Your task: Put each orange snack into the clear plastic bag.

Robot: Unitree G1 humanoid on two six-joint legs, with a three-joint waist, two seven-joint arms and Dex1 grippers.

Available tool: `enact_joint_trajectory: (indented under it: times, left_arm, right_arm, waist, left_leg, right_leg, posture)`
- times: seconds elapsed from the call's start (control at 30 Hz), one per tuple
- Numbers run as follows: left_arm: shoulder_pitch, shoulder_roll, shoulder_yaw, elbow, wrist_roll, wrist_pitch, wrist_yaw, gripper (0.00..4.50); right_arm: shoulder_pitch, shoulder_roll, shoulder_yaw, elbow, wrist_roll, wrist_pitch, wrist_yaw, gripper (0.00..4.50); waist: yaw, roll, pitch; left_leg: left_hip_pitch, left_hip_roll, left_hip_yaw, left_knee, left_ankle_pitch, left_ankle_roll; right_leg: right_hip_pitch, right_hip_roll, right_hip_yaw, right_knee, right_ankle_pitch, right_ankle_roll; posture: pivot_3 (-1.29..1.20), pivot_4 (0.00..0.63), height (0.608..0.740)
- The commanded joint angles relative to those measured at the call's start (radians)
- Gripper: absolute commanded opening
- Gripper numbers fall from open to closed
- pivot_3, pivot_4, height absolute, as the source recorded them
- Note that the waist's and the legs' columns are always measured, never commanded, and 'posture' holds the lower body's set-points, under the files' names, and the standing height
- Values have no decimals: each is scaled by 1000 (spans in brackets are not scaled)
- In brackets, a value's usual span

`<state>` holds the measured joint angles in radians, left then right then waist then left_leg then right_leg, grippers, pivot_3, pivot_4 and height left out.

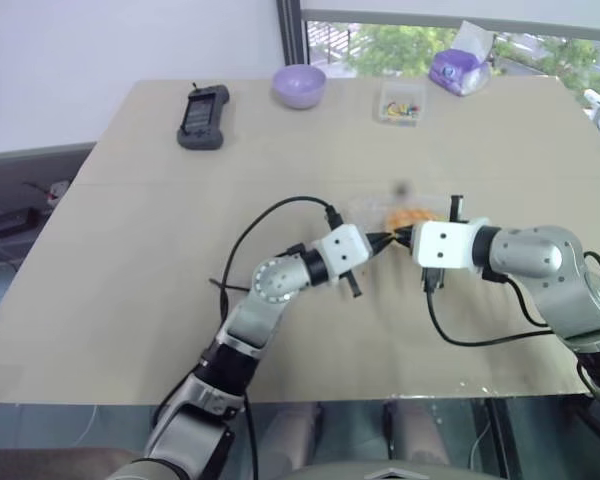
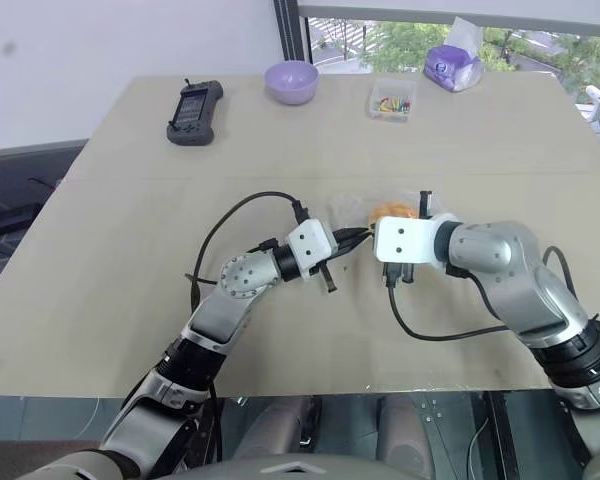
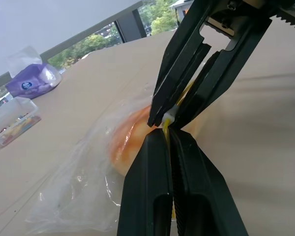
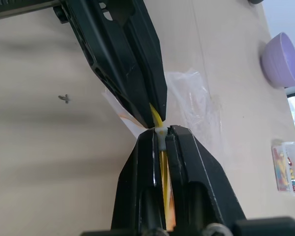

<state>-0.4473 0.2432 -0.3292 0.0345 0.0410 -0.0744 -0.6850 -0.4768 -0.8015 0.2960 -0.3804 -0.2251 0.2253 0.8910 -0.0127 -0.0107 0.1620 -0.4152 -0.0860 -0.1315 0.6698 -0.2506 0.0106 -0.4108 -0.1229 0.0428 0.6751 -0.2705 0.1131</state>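
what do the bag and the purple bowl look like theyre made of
Clear plastic bag: thin glossy film, probably plastic; it is see-through, wrinkled, and the orange snack shows through it. Purple bowl: smooth, opaque, softly shiny, likely plastic, though glazed ceramic can't be ruled out.

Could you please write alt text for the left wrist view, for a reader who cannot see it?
Two black claws, the left claw and the right claw, meet tip to tip, both shut on the yellow zip strip of a crinkly clear plastic bag holding a round orange snack. The bag lies on a beige table.
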Motion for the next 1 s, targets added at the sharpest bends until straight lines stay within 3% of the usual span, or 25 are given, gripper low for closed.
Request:
enact_joint_trajectory:
  times: [0.03,1.0]
  left_arm:
    - [-1,42,63,-11,7,-9,33,0]
    - [-13,177,126,37,-9,-34,77,0]
  right_arm:
    - [32,-69,-105,13,-11,12,-6,69]
    - [161,-277,-268,110,-3,8,-45,69]
  waist:
    - [0,0,0]
    - [0,0,0]
  left_leg:
    - [0,0,0,0,0,0]
    - [0,0,1,0,0,0]
  right_leg:
    - [0,0,0,0,0,0]
    - [0,0,0,0,0,0]
  posture:
    - [0,150,740]
    - [0,150,740]
